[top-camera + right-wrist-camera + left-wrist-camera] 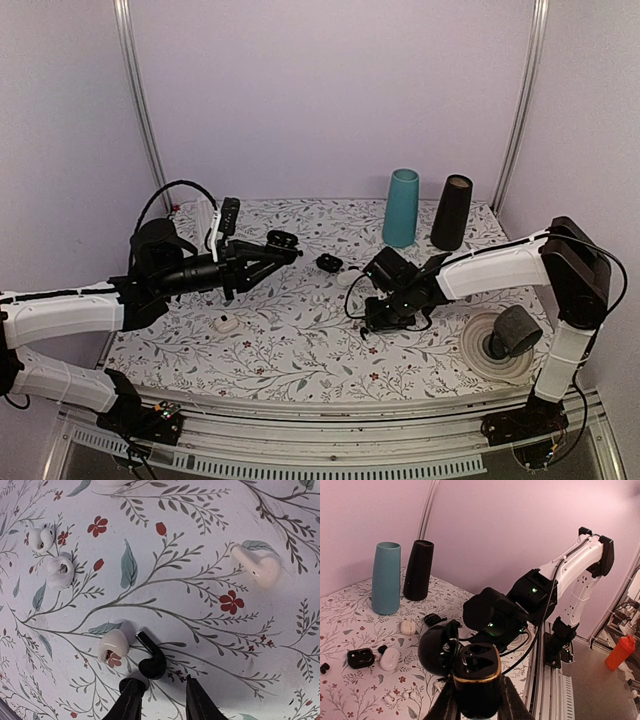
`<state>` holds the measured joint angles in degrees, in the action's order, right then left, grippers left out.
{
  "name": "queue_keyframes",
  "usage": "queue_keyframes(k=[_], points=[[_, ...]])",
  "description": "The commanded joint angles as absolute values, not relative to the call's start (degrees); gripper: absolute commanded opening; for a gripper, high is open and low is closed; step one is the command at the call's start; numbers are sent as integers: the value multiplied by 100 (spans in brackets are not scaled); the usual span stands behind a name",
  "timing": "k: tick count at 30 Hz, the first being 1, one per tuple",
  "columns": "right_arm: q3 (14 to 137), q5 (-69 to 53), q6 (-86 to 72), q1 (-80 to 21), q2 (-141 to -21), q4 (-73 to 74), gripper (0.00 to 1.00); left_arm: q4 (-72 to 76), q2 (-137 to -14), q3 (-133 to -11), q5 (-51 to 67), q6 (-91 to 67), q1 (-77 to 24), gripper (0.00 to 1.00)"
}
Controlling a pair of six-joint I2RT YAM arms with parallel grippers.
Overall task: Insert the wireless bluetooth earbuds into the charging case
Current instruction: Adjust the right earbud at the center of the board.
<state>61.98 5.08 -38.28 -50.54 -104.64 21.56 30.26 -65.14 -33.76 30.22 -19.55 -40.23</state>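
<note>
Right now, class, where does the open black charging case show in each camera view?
Top external: the open black charging case sits left of centre, at mid-height.
Left wrist: bottom centre, gripped by the left hand.
Right wrist: not in it.
Shared landmark: the floral tablecloth, in all three.

The left arm (60, 315) and the right arm (495, 268) are wearing smooth white shells on their long links, with bulky black housings sitting at the joints and wrists. Thin black cables (178, 183) are looping off the wrists, and small green lights (535, 589) are glowing on the right arm's dark wrist block. The left gripper (477, 707) and the right gripper (159, 700) are showing slim, tapered black fingers.
</note>
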Motion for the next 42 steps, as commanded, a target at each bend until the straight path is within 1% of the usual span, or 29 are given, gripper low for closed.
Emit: queue_keyframes(k=[1, 13, 19, 23, 25, 29, 35, 38, 42], points=[[6365, 648, -3715, -5044, -10666, 2259, 31, 3161, -6417, -3309, 3085, -1925, -3962, 0], [6643, 881, -3676, -5131, -11013, 2355, 30, 3164, -6390, -3253, 3089, -1920, -3957, 0], [6736, 1006, -3609, -5158, -11048, 2466, 22, 3138, -6390, -3244, 3077, -1917, -3955, 0], [6747, 996, -3537, -5183, -11043, 2452, 20, 3146, -6411, -3237, 3054, -1915, -3955, 0], [6748, 986, -3487, -5193, -11024, 2443, 15, 3135, -6424, -3228, 3038, -1916, -3947, 0], [6634, 1002, -3281, -5196, -10826, 2313, 9, 3082, -6476, -3228, 2981, -1899, -3946, 0], [6297, 980, -2747, -5197, -10362, 2053, 6, 3021, -6743, -3269, 3147, -1813, -3951, 0], [6240, 985, -2547, -5196, -10307, 2171, 5, 3061, -6862, -3261, 3213, -1806, -3955, 0], [6050, 956, -2530, -5197, -10198, 2285, 11, 3067, -6938, -3270, 3217, -1818, -3963, 0]])
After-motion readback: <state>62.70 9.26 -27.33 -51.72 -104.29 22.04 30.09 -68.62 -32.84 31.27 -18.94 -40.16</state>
